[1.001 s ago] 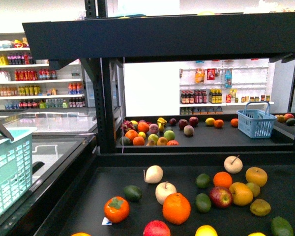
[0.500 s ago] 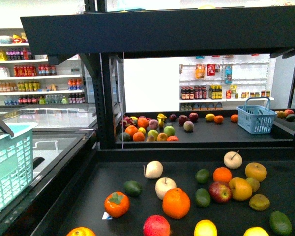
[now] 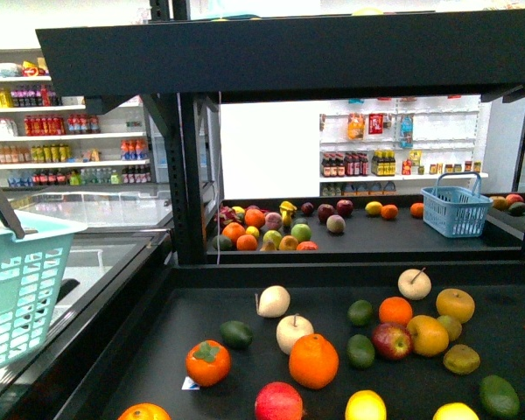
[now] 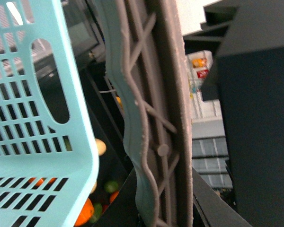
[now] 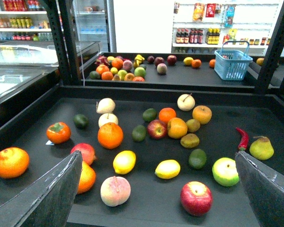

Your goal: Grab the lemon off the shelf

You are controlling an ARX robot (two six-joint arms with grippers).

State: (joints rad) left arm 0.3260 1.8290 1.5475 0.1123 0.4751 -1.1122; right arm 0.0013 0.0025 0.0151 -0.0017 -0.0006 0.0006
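The right gripper (image 5: 157,157) hangs with its two grey fingers (image 5: 42,191) spread wide at the sides of the right wrist view, nothing between them, above the near part of the shelf (image 5: 146,210). Below the gap lies the lemon (image 5: 168,169), bright yellow, oval with a pointed end, resting on the flat black deck; in the front view only its top shows at the bottom edge (image 3: 456,411). Just beside it sits another yellow oval fruit (image 5: 124,161), slightly larger and apart from it. A dark green fruit (image 5: 197,159) lies near the lemon on its other side, with a green-yellow apple (image 5: 226,171) beyond that and a red apple (image 5: 196,197) closer to the camera. A pale peach-coloured fruit (image 5: 115,190) sits near the second yellow fruit, and a large orange (image 5: 110,135) lies farther back on the deck. At the left gripper (image 4: 154,142) the left wrist view shows the grey ribbed handle running close beside the wall of a teal basket (image 4: 33,118); whether the gripper is closed I cannot tell. The basket shows at the left edge of the front view (image 3: 17,289).
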